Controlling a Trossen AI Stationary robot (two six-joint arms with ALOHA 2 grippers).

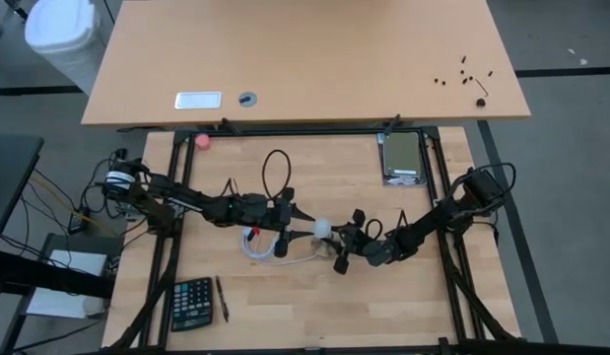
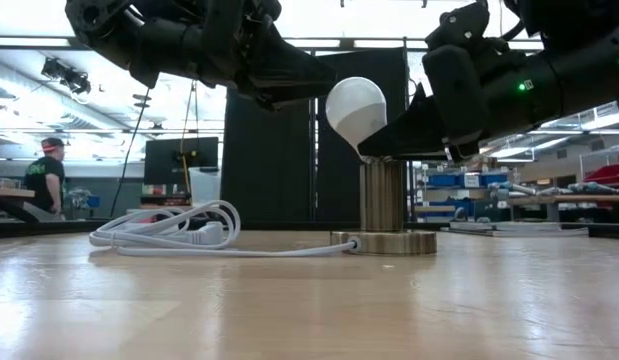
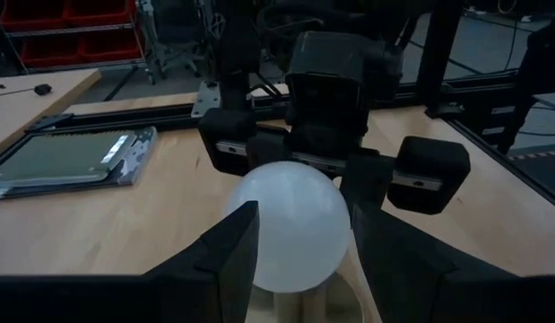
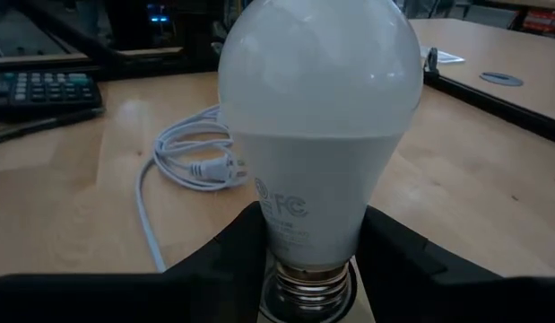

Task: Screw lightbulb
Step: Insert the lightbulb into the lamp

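Low view, centre of frame: lightbulb (image 2: 356, 108) sits tilted above a ribbed metal socket stand (image 2: 383, 196), its white cord (image 2: 179, 232) coiled at lower left. High view puts the bulb (image 1: 325, 230) mid-table, between both arms. Left gripper (image 3: 299, 242) reaches in from the left; its open fingertips are just short of the round globe, not clasping it. Right gripper (image 4: 308, 260) comes from the right, fingers (image 4: 232, 256) pinched on the bulb's narrow neck just above the metal screw base (image 4: 308, 285), clamped there.

Handling, as a judgement: bulb looks light, rigid, smooth and slippery on the frosted globe, likely a plastic or thin shell, so crushable under a hard squeeze. Globe gives the widest purchase for turning; a light, even clasp at its widest part seems best. Neck hold steadies the tilt but blocks rotation. Thread must seat straight or it may cross-thread. Calculator (image 1: 191, 303) lower left, untouched.
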